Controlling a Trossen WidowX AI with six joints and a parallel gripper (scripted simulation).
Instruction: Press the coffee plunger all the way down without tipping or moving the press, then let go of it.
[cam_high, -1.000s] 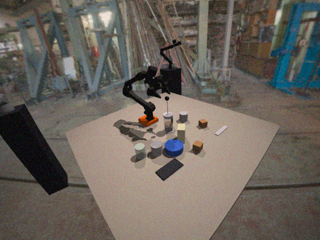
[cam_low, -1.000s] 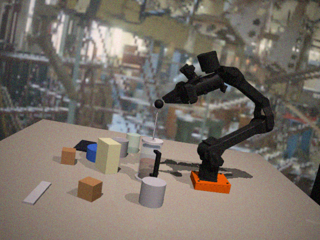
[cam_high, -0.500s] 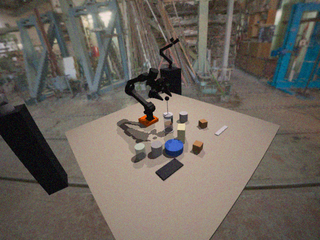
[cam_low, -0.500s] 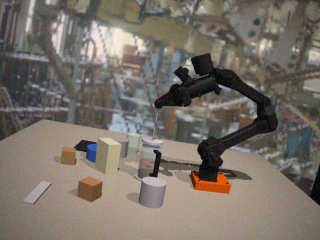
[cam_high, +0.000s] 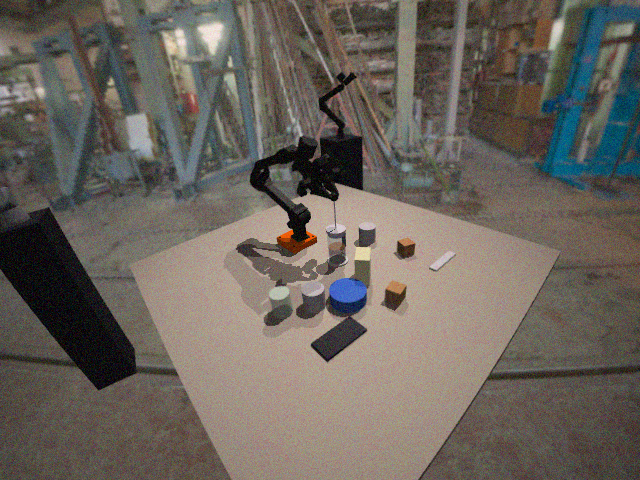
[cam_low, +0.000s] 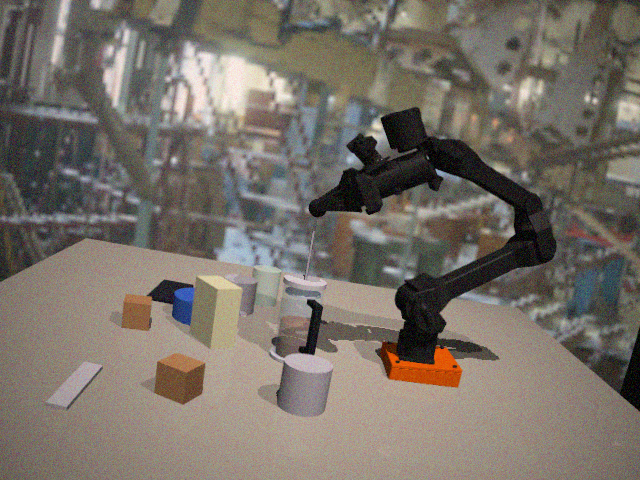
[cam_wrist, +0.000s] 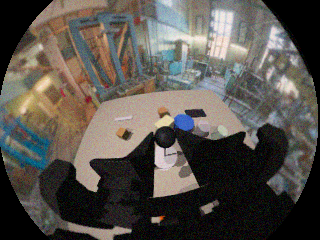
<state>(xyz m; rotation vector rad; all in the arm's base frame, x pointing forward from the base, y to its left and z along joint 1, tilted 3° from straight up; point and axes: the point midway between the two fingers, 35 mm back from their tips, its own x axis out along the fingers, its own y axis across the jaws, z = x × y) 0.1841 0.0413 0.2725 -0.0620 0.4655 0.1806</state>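
Both fingers of the claw (cam_low: 318, 206) clamp narrowly on the plunger knob (cam_wrist: 164, 136).

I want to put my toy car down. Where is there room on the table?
In front of the black slab, toward the near table edge, it's bare. It's crowded around the coffee press and the blue disc.

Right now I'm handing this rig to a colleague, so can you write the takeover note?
Gripper: jaws closed around the plunger knob at the top of the rod.
Coffee press: upright on the table beside the arm's orange base, with the pale yellow block on its other side.
Done: approach and grasp.
Left: the rod is fully raised, so press straight down without shifting the press, then open the jaws and withdraw.
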